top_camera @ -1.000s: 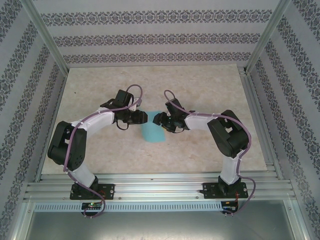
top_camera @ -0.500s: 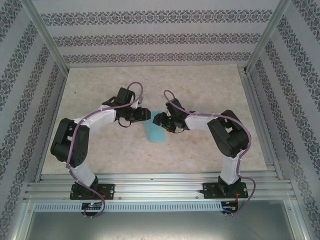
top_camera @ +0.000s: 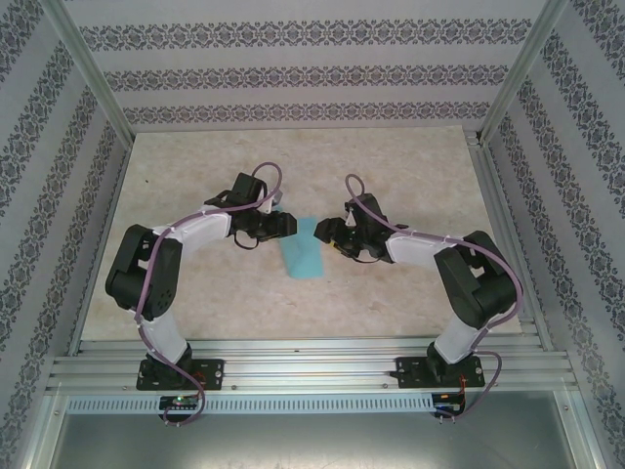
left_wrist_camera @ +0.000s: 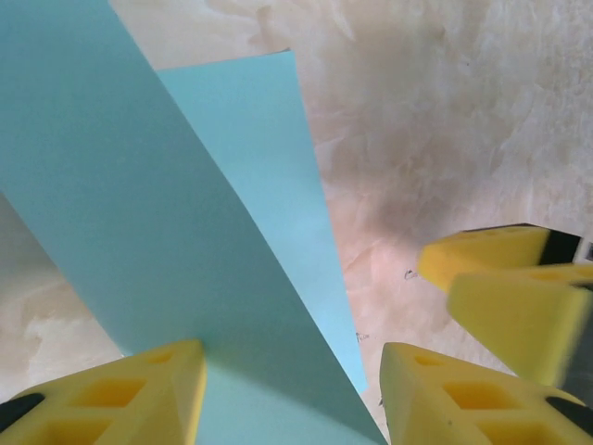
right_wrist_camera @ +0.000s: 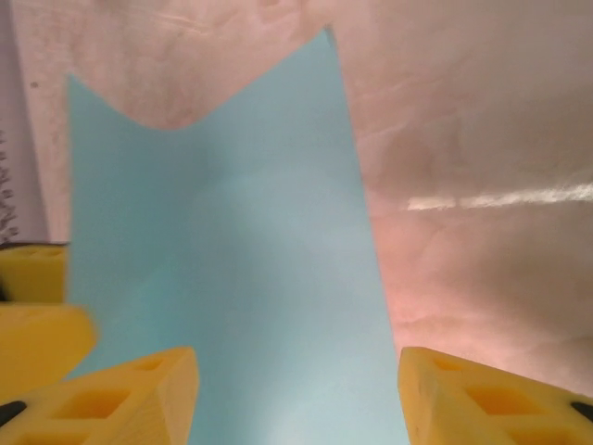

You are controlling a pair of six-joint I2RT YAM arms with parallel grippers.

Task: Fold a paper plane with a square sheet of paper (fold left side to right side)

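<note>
The square sheet of paper [top_camera: 305, 259] lies mid-table, turquoise and folded over into a narrow strip. In the left wrist view its upper flap [left_wrist_camera: 139, 213] stands raised above the lower layer [left_wrist_camera: 269, 158]. My left gripper [top_camera: 287, 225] [left_wrist_camera: 289, 371] is at the strip's far end, open, with the flap running between its yellow fingers [left_wrist_camera: 120, 399] and nothing pinched. My right gripper [top_camera: 323, 233] [right_wrist_camera: 296, 371] faces it from the right, open over the paper [right_wrist_camera: 232, 260]. The two grippers are a short gap apart.
The marbled beige table [top_camera: 391, 156] is bounded by patterned walls and aluminium posts [top_camera: 513, 73]. An aluminium rail [top_camera: 312, 366] carries both arm bases at the near edge. The right gripper's fingers [left_wrist_camera: 519, 287] show in the left wrist view, and the left gripper's fingers [right_wrist_camera: 28, 306] in the right wrist view.
The right arm has drawn back to the right and its jaws have widened a little. The left gripper shifted slightly right, and the paper now looks narrower.
</note>
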